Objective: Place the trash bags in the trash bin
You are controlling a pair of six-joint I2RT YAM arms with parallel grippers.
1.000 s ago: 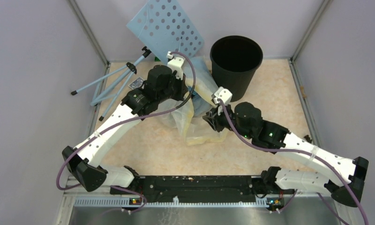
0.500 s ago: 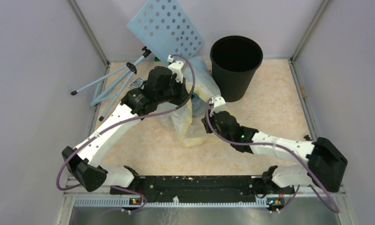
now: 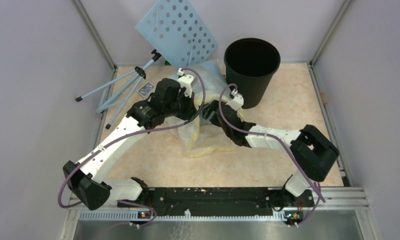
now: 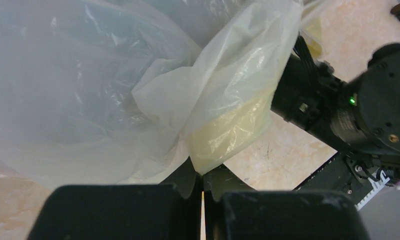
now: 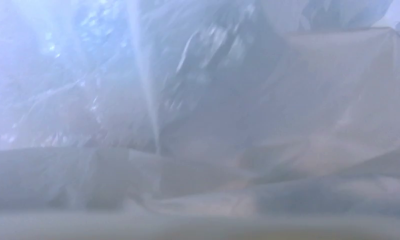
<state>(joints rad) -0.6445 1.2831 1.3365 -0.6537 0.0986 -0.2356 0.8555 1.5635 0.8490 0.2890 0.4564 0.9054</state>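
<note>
Top external: right gripper seemingly buried among trash bags.

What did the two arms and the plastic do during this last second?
The right hand slid left into the clear yellowish plastic sack, its elbow folding up. The left hand, pinched on that sack's edge, drew slightly back toward its base, dragging plastic along. The round black bin and pale-blue perforated panel stayed put.
</note>
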